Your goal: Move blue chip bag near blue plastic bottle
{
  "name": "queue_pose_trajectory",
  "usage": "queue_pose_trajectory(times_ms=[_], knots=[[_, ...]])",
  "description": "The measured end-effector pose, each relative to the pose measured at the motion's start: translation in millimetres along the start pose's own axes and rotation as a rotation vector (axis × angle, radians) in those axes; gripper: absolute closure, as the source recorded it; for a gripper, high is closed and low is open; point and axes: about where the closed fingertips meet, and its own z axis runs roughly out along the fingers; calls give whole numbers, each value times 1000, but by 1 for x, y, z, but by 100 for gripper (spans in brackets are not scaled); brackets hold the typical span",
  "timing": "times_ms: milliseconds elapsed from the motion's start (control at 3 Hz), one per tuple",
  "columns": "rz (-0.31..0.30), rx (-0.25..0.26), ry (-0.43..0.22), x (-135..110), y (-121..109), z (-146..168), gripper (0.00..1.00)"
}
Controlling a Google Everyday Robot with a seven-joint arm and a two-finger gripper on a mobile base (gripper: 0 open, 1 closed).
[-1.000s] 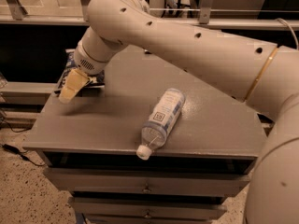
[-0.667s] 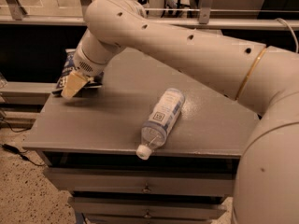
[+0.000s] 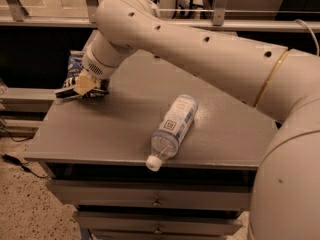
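Note:
The blue chip bag [image 3: 74, 64], dark navy with white lettering, lies at the far left edge of the grey table [image 3: 115, 129]. My gripper [image 3: 83, 87] is down on the bag's near end and closing on it; the bag crumples under the tan fingertips [image 3: 85, 83]. The blue plastic bottle [image 3: 174, 125], clear with a pale label and white cap [image 3: 153, 163], lies on its side in the middle front of the table. Its cap points at the front edge. The bottle is well to the right of the bag.
My large white arm [image 3: 200, 49] spans the back and right of the table. Drawers [image 3: 150, 199] sit under the tabletop. A rail [image 3: 45, 21] runs behind the table. Speckled floor [image 3: 25, 204] lies at the lower left.
The gripper has shifted slightly to the right at the bag, and the bag's near end looks more crumpled. The bottle has not moved.

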Motion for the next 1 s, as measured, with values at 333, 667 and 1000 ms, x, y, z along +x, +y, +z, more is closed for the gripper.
queue_pose_trajectory(times_ms=[333,667,1000], knots=[[9,64,-13,3,-24,-40,99],[10,141,-34,10,-47,-105,100],[36,184,-39,30,-58,-148,100]])
